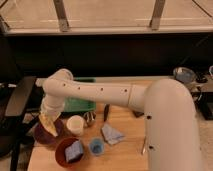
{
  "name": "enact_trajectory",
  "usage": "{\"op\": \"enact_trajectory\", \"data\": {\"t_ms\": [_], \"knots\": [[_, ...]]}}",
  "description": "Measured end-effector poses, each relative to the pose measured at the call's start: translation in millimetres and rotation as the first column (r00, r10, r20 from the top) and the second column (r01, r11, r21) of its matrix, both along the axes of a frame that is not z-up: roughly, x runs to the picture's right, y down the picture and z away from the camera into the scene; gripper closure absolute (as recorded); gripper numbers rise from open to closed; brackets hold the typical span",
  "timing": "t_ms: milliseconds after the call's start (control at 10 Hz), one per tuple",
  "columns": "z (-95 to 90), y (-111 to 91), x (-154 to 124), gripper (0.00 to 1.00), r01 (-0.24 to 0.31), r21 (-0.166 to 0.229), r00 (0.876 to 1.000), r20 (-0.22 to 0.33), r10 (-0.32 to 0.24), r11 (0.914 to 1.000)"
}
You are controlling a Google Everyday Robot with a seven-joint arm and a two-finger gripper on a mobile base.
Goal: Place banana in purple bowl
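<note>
The pale yellow banana [49,126] is at my gripper [46,117] at the left of the table, its lower end inside or just over the purple bowl [46,135]. The bowl sits at the table's left edge, next to the white cup [75,124]. My white arm [100,92] reaches across from the right and bends down to the gripper. The gripper is opening at the banana's upper end; its fingers are mostly hidden by the wrist.
A reddish-orange bowl [62,156] with a blue sponge [74,150] stands at the front. A small blue cup [96,146], a grey cloth [112,134], a green tray [77,104], dark utensils [106,112] and a fork [144,145] lie nearby.
</note>
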State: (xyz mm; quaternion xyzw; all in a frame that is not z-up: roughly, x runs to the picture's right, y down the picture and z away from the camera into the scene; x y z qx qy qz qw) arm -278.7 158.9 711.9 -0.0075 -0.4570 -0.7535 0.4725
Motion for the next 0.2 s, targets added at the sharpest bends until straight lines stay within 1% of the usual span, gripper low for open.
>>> {"op": "enact_trajectory", "data": {"t_ms": [200], "knots": [[0.3, -0.3, 0.6, 0.20, -0.002, 0.000, 1.000, -0.001, 0.002, 1.0000]]}}
